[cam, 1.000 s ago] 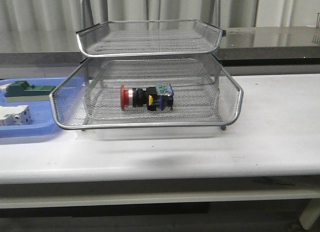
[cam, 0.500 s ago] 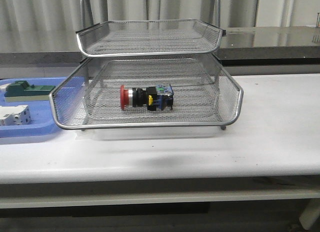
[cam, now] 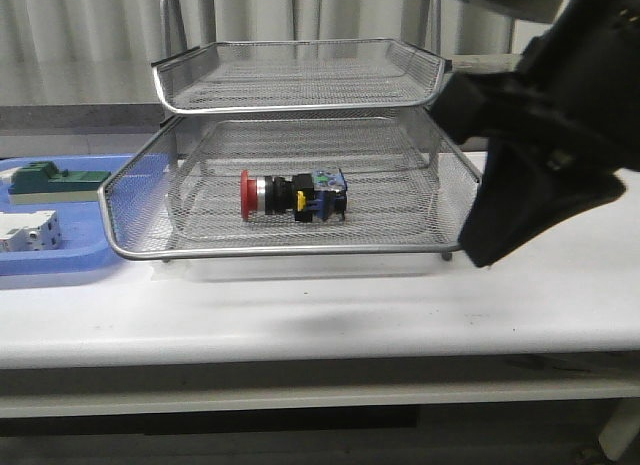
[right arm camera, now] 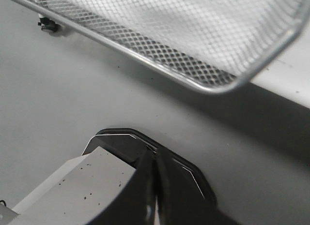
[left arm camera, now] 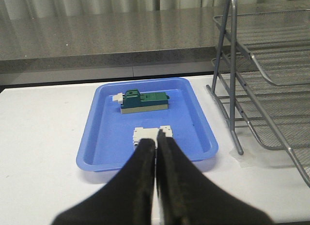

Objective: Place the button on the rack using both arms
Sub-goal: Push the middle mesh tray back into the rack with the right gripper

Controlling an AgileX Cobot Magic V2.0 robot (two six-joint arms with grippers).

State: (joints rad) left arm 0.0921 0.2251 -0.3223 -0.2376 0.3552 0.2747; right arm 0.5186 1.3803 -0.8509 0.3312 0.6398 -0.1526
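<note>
The button (cam: 292, 196) lies on its side on the mesh of a pulled-out lower tier of the rack (cam: 300, 251), red cap to the left. No gripper touches it. My right arm (cam: 540, 125) fills the front view's right side, dark and blurred, beside the tier's right corner. In the right wrist view the right gripper (right arm camera: 155, 157) is shut on nothing, well above the table by the tier's rim (right arm camera: 160, 65). In the left wrist view my left gripper (left arm camera: 156, 143) is shut and empty, above the near edge of the blue tray (left arm camera: 92, 138). The rack's frame post (left arm camera: 232, 89) stands to its right.
The blue tray (cam: 60, 265) sits left of the rack, holding a green-and-beige block (left arm camera: 144, 100) and a white block (left arm camera: 145, 133). An upper rack tier (cam: 300, 105) overhangs the back of the pulled-out one. A dark counter runs behind the table.
My right arm has come into the front view from the right, close to the camera. The button, the rack and the tray have not moved.
</note>
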